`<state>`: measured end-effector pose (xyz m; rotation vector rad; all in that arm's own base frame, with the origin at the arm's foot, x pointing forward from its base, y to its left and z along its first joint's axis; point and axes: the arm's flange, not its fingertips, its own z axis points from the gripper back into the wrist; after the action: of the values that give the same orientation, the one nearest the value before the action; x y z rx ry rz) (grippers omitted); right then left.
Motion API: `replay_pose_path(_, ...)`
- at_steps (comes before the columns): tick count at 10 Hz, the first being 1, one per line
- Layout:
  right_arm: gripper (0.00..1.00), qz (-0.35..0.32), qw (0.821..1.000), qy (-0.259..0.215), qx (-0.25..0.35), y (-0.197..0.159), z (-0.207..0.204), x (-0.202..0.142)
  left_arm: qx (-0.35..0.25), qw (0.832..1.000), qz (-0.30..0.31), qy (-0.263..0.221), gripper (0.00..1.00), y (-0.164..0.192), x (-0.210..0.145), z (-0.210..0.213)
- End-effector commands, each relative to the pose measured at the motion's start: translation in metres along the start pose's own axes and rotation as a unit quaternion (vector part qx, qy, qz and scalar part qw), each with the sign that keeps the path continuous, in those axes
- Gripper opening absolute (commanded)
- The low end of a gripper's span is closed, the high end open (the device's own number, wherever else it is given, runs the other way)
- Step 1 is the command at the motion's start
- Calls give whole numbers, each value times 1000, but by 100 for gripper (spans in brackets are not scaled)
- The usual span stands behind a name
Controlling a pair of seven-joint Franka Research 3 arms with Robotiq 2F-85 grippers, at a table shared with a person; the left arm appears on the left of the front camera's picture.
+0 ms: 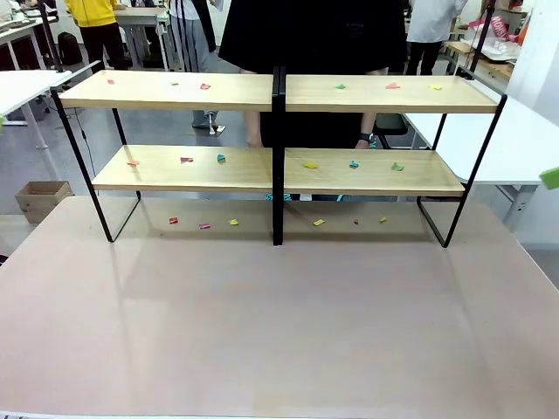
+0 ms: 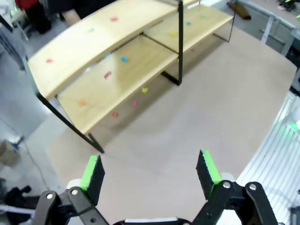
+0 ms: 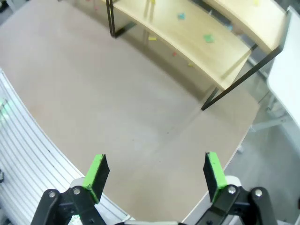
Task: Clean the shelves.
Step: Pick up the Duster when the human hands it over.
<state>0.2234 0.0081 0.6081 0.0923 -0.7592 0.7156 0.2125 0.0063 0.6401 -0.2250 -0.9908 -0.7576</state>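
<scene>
The shelves (image 1: 192,91) stand at the far half of the table: two light wooden boards on a thin black frame with a black centre post (image 1: 278,157). Small coloured paper scraps lie on the top board (image 1: 205,86), on the lower board (image 1: 310,164) and on the table under the rack (image 1: 203,226). My left gripper (image 2: 150,171) hangs open high above the table's near left part, the shelves (image 2: 117,42) well ahead of it. My right gripper (image 3: 154,171) is open too, above the table's right side, far from the shelves (image 3: 197,35). Neither holds anything.
A person in black (image 1: 314,35) stands right behind the shelves, one hand near the lower board. The beige table (image 1: 279,332) stretches bare in front of the rack. White tables (image 1: 515,140) flank it, and a cardboard box (image 1: 42,199) sits on the floor at left.
</scene>
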Motion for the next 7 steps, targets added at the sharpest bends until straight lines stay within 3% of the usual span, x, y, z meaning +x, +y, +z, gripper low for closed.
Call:
replay_pose_path(1,100,12,999,-26,-21,16,3,-16,5,1000,-4,-18,100,-41,-61,-42)
replay_pose_path(7,100,9,995,-99,-3,28,47,-2,49,995,11,-91,100,-44,-33,-38)
